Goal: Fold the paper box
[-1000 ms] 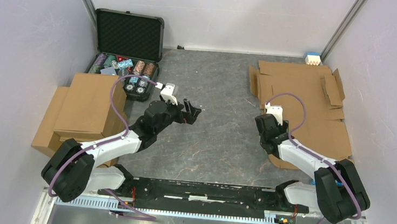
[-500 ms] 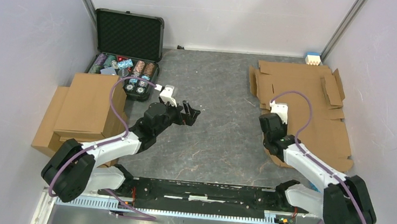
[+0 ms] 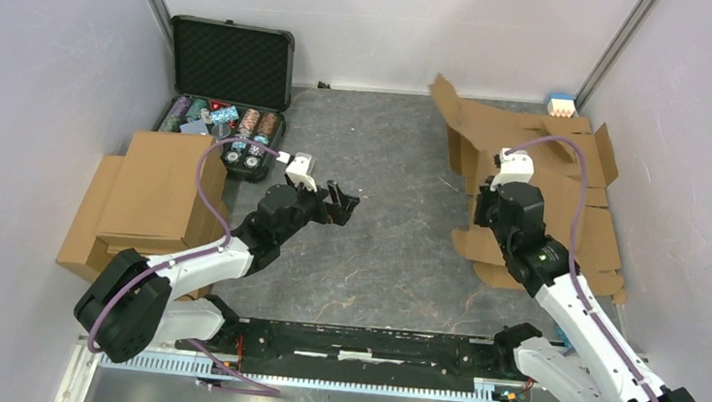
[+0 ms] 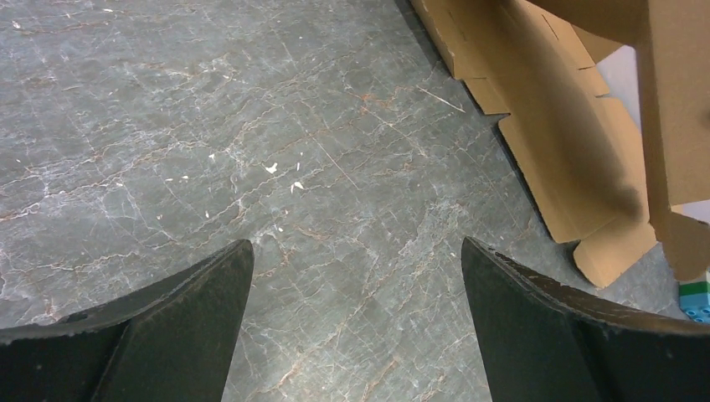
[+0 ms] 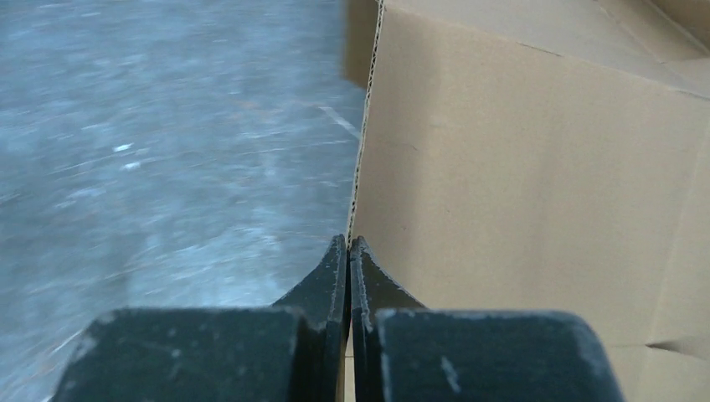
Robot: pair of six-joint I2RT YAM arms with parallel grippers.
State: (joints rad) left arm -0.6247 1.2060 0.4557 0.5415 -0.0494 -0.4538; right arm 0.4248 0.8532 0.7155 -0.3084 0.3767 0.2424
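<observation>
The paper box point(image 3: 542, 140) is a flat brown cardboard blank at the right of the table; its left side is lifted off the surface and its far corner sticks up. My right gripper point(image 3: 485, 198) is shut on its left edge. In the right wrist view the fingers point(image 5: 348, 241) pinch the perforated edge of the paper box point(image 5: 519, 151). My left gripper point(image 3: 347, 203) hovers open over bare table at mid-left, well apart from the cardboard. Its wrist view shows the gripper point(image 4: 356, 243) holding nothing, with the paper box point(image 4: 553, 126) at upper right.
An open black case of poker chips point(image 3: 228, 93) stands at the back left. Folded brown boxes point(image 3: 153, 193) are stacked at the left wall. More flat cardboard point(image 3: 600, 252) lies under the lifted blank. A small blue-and-white block point(image 3: 561, 105) sits at the back right corner.
My right gripper has shut on the blank's left edge and moved up and away, raising that side off the table. The left arm has hardly moved.
</observation>
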